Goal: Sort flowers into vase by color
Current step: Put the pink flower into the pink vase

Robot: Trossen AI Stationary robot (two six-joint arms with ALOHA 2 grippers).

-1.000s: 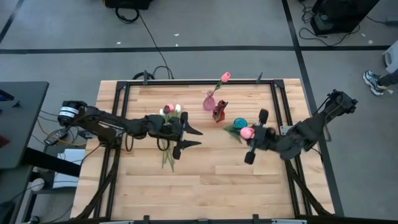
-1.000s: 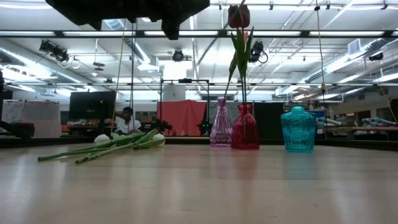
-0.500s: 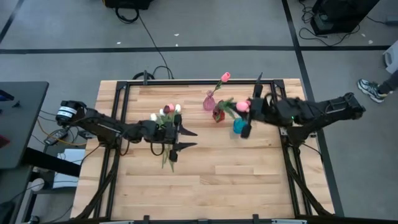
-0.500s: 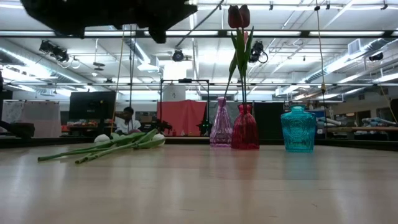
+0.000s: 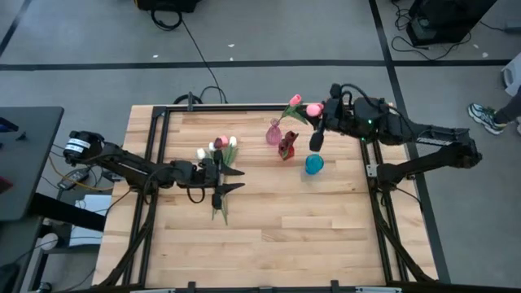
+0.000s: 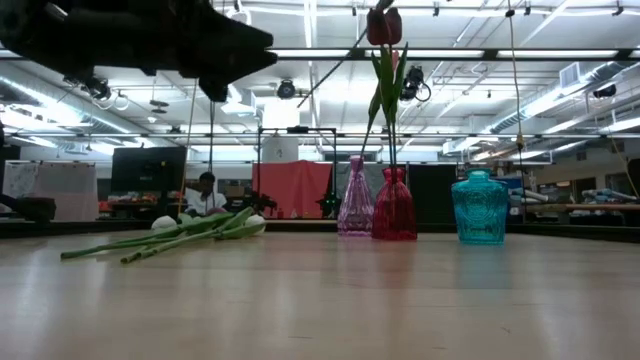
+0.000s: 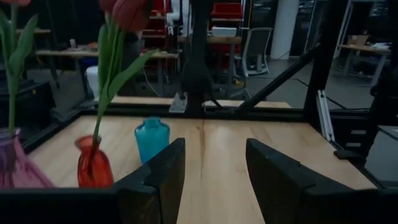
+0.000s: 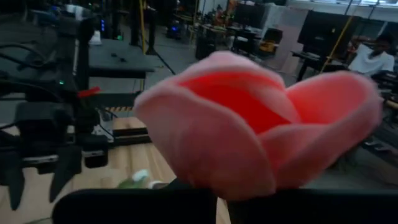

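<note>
Only from the right wrist do we see the pink tulip up close, its head filling the frame just ahead of the right gripper, whose fingers are closed on its stem; from above, that gripper hangs beside the pink vase, red vase and teal vase. The left gripper stands open and empty, with the loose flowers lying well below it on the table.
</note>
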